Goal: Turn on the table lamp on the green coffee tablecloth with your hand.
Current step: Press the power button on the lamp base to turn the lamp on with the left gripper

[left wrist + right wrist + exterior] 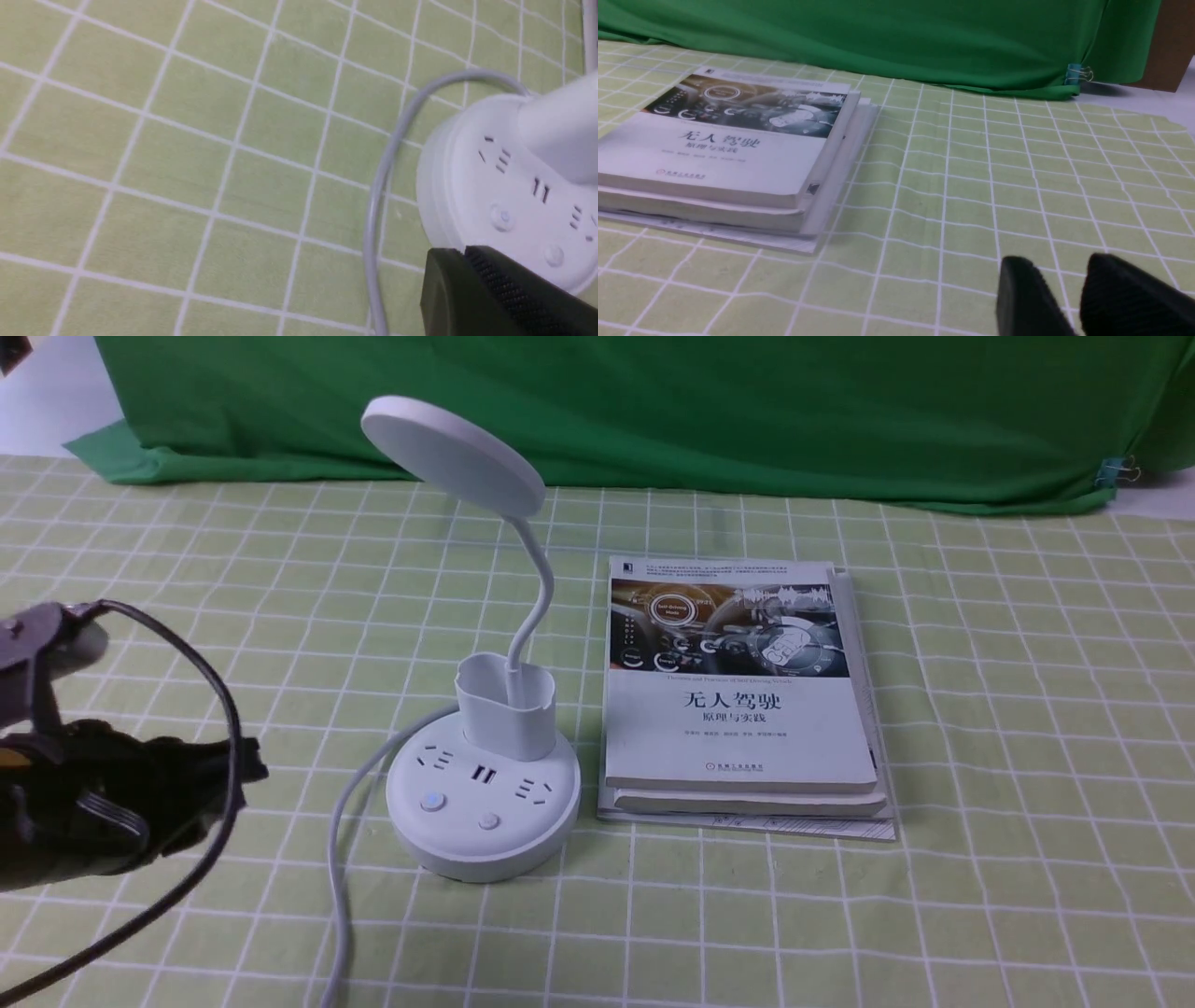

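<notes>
The white table lamp [481, 803] stands on the green coffee tablecloth [980, 709], its disc head [453, 453] raised on a bent neck above a cup holder. Two round buttons [432, 801] sit at the front of its base. My left gripper [254, 770] is shut and empty, hovering to the left of the base with a gap between them. In the left wrist view its tips [462, 252] overlap the near rim of the lamp base [504, 196], short of the buttons [502, 217]. My right gripper [1057, 263] is open over bare cloth and does not show in the front view.
A stack of books [738, 691] lies just right of the lamp and shows in the right wrist view too [724, 149]. The lamp's white cord [341, 840] curves from the base's left side toward the near edge. A dark green backdrop cloth [653, 411] hangs along the far side.
</notes>
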Available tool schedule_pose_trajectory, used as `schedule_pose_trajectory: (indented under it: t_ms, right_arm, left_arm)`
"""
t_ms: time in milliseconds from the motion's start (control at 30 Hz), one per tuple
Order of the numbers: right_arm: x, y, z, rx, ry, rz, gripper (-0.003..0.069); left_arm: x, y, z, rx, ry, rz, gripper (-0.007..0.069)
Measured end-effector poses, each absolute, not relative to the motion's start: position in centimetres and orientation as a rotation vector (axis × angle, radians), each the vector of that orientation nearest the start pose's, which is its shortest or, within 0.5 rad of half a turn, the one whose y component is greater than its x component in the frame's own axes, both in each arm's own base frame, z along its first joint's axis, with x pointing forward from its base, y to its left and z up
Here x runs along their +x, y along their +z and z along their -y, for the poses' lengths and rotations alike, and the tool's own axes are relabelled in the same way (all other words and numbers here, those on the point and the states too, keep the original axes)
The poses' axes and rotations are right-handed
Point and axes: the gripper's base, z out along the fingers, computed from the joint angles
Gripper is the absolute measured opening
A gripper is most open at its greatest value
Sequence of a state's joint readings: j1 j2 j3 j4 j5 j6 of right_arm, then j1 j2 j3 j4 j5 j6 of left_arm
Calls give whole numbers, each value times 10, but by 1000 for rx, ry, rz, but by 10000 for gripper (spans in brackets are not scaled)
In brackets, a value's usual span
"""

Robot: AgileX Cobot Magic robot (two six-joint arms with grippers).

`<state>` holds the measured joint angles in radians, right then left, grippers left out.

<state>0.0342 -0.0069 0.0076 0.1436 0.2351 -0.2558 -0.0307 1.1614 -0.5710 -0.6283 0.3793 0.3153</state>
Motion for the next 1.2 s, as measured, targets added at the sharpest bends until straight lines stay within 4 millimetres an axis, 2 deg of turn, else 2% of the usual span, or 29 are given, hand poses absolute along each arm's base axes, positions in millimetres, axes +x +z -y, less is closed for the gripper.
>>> schedule_pose_trajectory:
  t_ms: [67, 267, 333, 467, 567, 667, 867, 1000, 1200]
  right_arm:
    - [55, 190, -5, -153, -32, -1710, 245]
    - [55, 190, -5, -153, -32, -1710, 245]
    - [55, 190, -5, -153, -32, -1710, 245]
    - [55, 190, -5, -153, -32, -1710, 245]
    - [55, 190, -5, -153, -32, -1710, 245]
    - [55, 190, -5, -153, -32, -1710, 245]
    - [55, 190, -5, -153, -32, -1710, 245]
    - [55, 190, -5, -153, -32, -1710, 245]
    - [55, 190, -5, -153, -32, -1710, 245]
  left_arm:
    - [221, 233, 34, -35, -455, -2446, 20]
    - [248, 253, 56, 256, -575, -2536, 27]
    - [256, 264, 85, 478, -533, -2562, 32]
    - [261, 263, 121, 714, -276, -2607, 37]
    - [271, 256, 137, 793, -131, -2623, 37]
    - [288, 244, 152, 838, -121, -2640, 37]
    - [311, 227, 163, 880, -88, -2686, 37]
    - [318, 214, 167, 890, -80, -2715, 37]
    - [318, 201, 174, 919, -83, -2740, 37]
